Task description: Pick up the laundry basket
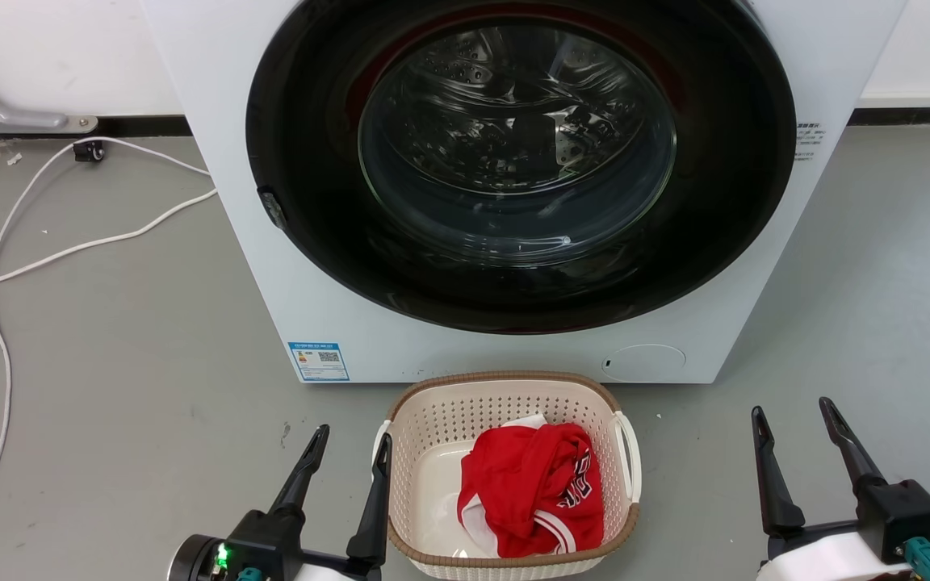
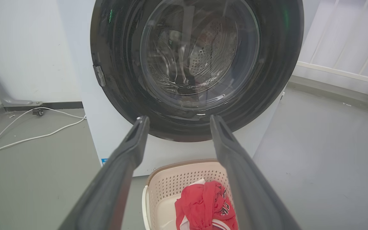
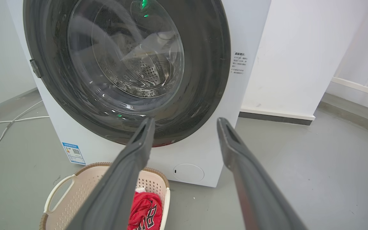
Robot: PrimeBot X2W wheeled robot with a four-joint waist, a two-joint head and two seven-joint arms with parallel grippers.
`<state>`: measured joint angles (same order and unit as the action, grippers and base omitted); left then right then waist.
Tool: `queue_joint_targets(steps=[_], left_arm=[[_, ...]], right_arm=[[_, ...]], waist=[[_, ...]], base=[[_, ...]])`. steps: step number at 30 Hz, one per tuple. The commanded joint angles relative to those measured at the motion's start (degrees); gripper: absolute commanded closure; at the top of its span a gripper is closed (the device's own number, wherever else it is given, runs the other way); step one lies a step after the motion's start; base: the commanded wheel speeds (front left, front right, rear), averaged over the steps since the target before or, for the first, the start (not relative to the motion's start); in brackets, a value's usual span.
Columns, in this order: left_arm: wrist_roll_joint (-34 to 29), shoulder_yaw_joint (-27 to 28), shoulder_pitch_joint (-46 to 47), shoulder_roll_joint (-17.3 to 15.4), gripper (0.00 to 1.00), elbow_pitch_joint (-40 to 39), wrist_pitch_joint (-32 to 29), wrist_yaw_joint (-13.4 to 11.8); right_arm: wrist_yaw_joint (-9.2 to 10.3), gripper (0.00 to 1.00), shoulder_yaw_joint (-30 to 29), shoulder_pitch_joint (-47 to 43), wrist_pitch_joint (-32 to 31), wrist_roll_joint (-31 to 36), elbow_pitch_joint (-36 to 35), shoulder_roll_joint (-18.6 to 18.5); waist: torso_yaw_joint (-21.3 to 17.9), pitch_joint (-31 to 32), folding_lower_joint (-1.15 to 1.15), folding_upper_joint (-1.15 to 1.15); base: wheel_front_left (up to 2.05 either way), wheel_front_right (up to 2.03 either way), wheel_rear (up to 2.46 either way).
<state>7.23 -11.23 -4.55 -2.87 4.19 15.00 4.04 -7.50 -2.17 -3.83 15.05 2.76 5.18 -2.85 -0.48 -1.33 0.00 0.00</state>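
Left end effector (image 1: 355, 436) sits beside the left rim of the laundry basket (image 1: 505, 377).

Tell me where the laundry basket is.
Head view, bottom centre: the basket sits on the floor just before the washer, with the left end effector close by its left side and the right end effector farther off to its right.

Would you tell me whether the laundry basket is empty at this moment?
No, a crumpled red garment lies inside the laundry basket, mostly on its right side in the head view.
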Motion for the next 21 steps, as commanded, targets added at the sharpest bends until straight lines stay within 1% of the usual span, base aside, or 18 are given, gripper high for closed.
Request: queue_joint_targets(steps=[1, 18, 21], left_arm=[[-0.2, 0.0, -0.4, 0.0, 0.0, 0.0, 0.2, -0.1], [1.2, 0.4, 0.4, 0.0, 0.0, 0.4, 0.2, -0.7], [1.8, 0.6, 0.4, 0.0, 0.0, 1.2, 0.2, -1.3]], right_arm=[[0.02, 0.0, 0.0, -0.4, 0.2, 0.1, -0.2, 0.0], [0.02, 0.0, 0.3, 0.4, 0.2, -1.7, 0.3, 0.0], [0.02, 0.0, 0.9, 0.7, 0.2, -0.3, 0.5, 0.0]], waist=[[0.0, 0.0, 0.0, 0.0], [-0.1, -0.5, 0.0, 0.0], [-0.1, -1.4, 0.0, 0.0]], base=[[0.0, 0.0, 0.0], [0.0, 0.0, 0.0], [0.0, 0.0, 0.0]])
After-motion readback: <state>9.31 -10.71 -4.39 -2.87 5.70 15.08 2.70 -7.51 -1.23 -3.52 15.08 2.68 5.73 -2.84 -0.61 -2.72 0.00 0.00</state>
